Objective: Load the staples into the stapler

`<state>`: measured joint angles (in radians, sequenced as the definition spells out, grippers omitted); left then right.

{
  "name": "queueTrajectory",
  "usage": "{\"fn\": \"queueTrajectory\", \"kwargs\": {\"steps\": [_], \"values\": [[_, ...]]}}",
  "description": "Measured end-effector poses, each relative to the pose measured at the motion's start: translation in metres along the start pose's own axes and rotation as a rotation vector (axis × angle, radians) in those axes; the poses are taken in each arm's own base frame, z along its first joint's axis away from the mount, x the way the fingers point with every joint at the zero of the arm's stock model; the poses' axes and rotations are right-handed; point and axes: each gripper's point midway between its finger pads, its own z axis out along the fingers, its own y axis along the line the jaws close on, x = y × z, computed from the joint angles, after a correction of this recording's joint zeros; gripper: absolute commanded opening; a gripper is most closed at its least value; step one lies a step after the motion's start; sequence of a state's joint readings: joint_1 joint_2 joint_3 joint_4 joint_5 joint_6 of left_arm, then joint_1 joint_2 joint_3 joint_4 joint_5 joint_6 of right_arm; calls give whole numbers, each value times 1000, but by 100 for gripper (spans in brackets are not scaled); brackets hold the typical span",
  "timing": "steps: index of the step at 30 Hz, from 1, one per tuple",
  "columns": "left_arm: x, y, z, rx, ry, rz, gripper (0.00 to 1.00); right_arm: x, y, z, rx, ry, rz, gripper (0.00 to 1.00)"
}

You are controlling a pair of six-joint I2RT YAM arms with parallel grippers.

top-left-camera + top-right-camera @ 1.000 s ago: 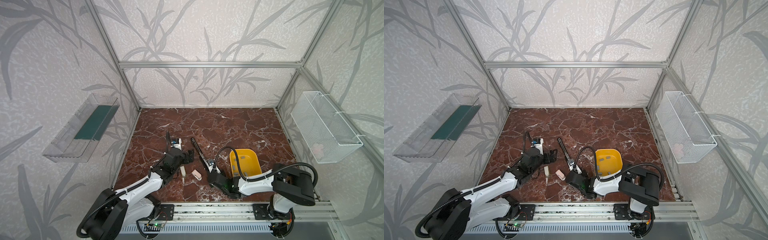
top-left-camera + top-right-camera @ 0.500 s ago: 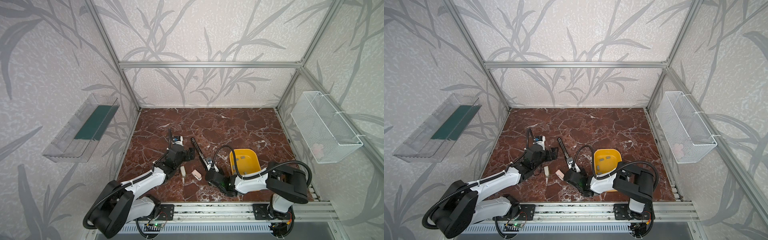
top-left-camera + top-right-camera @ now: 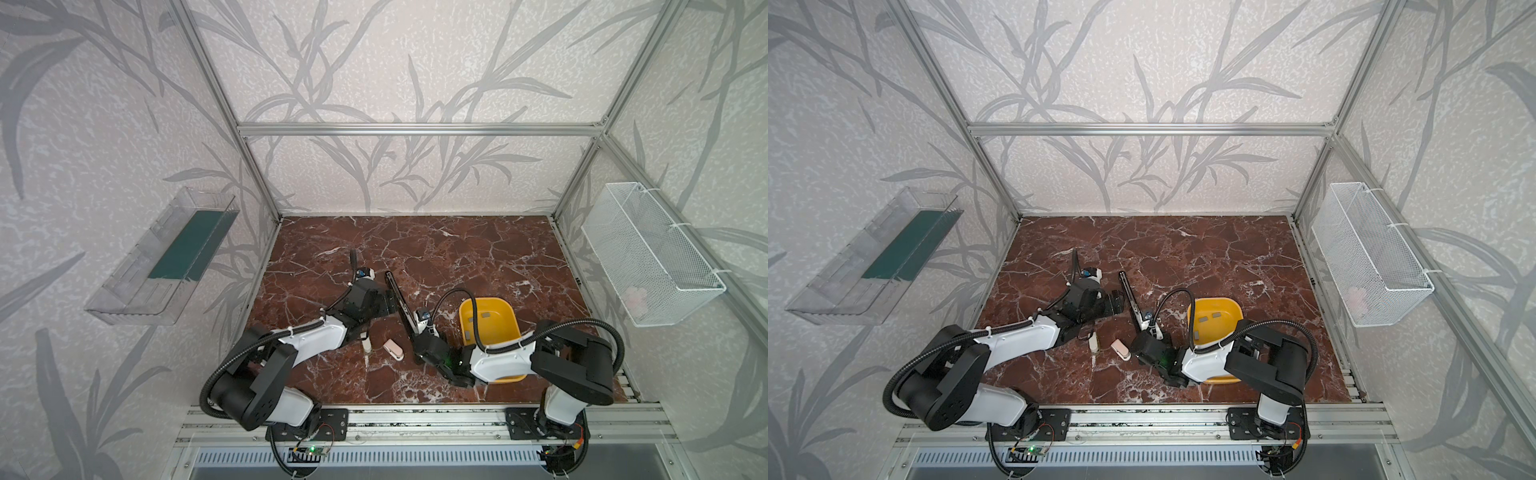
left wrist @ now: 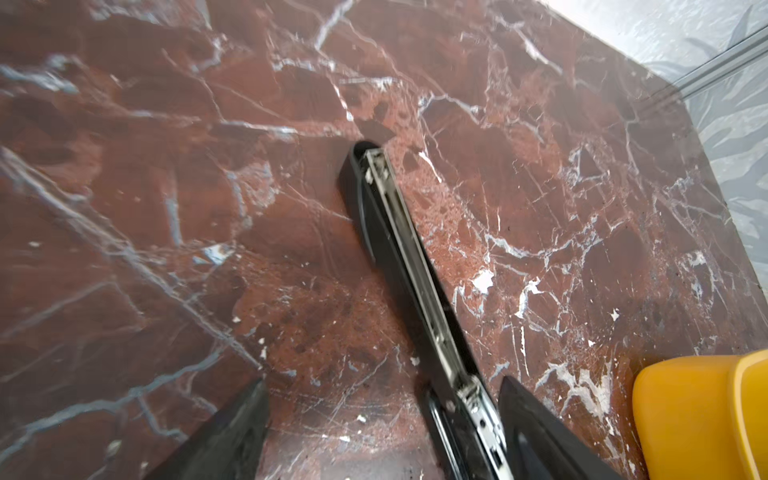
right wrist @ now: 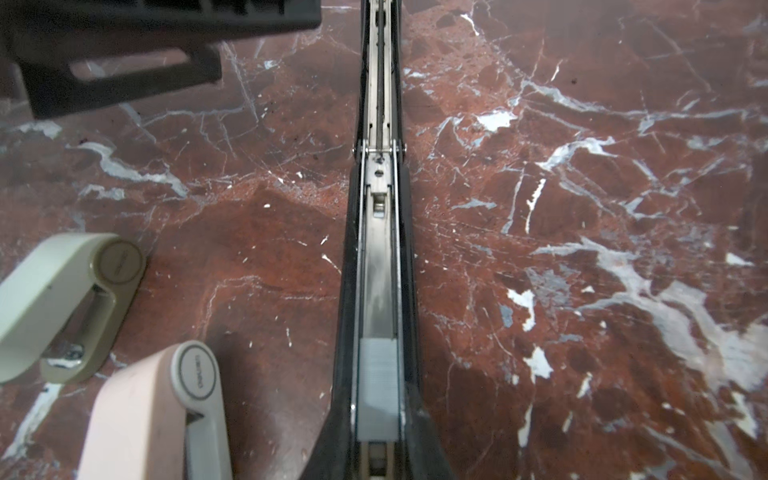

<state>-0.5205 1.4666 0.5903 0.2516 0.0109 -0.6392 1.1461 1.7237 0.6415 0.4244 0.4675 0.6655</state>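
Staples (image 5: 376, 386) seated, right gripper (image 3: 417, 338) seemingly pinches the stapler (image 3: 399, 301) at its near end; wide-open, empty left gripper (image 4: 382, 399) should fold the far half over gently.

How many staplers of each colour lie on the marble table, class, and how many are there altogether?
black stapler: 1
cream stapler: 1
pink stapler: 1
Total: 3
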Motion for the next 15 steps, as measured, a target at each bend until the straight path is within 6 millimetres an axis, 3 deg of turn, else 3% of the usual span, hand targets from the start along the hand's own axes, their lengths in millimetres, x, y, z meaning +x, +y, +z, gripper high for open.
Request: {"fn": "queueTrajectory", "kwargs": {"steps": [7,15], "values": [[18,-7,17,56,84,-40,85,-1,6,1,-43,16,91,0],[15,-26,44,152,112,-89,82,0,11,1,-75,28,126,0]]}}
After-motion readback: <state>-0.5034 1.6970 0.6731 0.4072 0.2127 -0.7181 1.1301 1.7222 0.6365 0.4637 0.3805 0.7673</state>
